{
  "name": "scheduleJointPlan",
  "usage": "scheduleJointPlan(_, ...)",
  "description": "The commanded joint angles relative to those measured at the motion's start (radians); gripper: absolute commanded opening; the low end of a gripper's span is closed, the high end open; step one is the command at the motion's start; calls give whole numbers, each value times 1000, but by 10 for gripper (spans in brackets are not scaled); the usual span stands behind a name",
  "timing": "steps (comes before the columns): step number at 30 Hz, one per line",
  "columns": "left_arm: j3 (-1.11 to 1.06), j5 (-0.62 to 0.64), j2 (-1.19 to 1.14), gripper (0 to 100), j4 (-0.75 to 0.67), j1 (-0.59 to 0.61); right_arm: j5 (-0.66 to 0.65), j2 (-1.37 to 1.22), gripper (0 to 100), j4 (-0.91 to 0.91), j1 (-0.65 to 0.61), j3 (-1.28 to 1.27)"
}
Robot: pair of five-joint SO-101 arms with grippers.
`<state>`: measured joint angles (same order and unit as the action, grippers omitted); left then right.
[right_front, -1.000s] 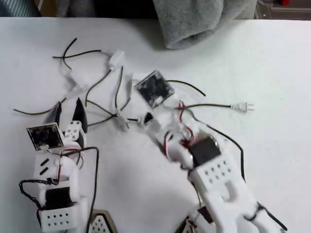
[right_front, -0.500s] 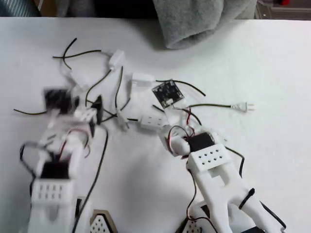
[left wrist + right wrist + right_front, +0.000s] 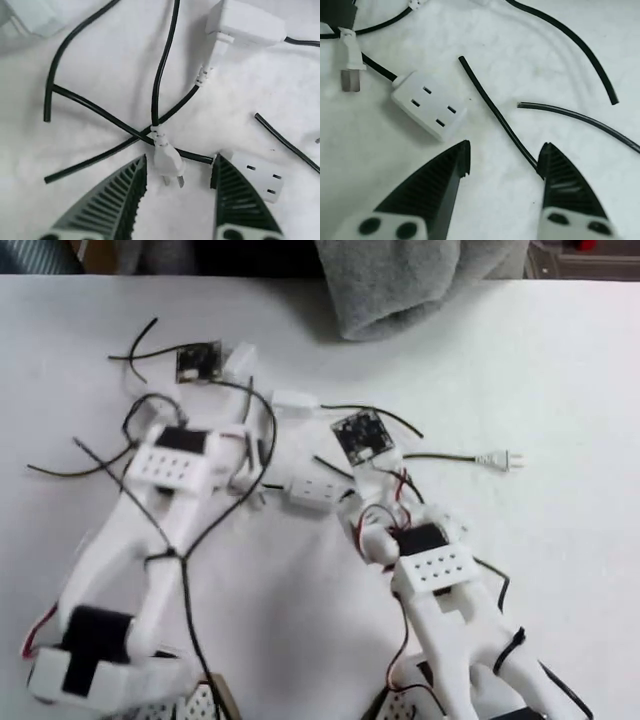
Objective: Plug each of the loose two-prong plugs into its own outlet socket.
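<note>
The left arm's fingers [image 3: 117, 200] stand wide apart and hold nothing. A white two-prong plug [image 3: 167, 161] lies flat on the desk [image 3: 100, 75] in the gap between them, touching neither, with its prongs pointing back toward the wrist. Its black cord crosses two other black cords just beyond it. Just beside one finger lies a white outlet socket [image 3: 260, 175], its near corner hidden behind that finger. Farther off, a second white block [image 3: 245, 22] has a cord end against it; whether that end is seated cannot be told. The right arm's fingers [image 3: 432, 192] are spread just as wide and are empty, above a loose black cord [image 3: 495, 107] that runs out of sight behind one fingertip. The outlet socket lies near them with its slots facing up, and the plug is just past it. In the high view the arms and wrist cameras cover most of both sets of fingers. There, another plug [image 3: 497, 459] lies well apart on the right arm's side. A grey cloth [image 3: 400, 290] at the far edge is cut off by the frame.
</note>
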<state>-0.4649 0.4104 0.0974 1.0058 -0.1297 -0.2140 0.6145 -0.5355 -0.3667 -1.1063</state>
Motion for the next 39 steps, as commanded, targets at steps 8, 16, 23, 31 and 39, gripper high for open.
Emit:
scheduleJointPlan(8,127,290,-145,223,123,-39,-40,2,223,104,4,-44)
scheduleJointPlan(16,120,358,-209,222,48,-28,-40,1,223,145,-8,-75)
scheduleJointPlan(23,147,359,-337,219,-80,-13,-74,1,223,188,-44,-107)
scheduleJointPlan(31,276,359,-441,217,26,-7,-78,1,223,189,-45,-106)
scheduleJointPlan(39,407,354,-542,89,175,18,-77,1,223,191,-45,-106)
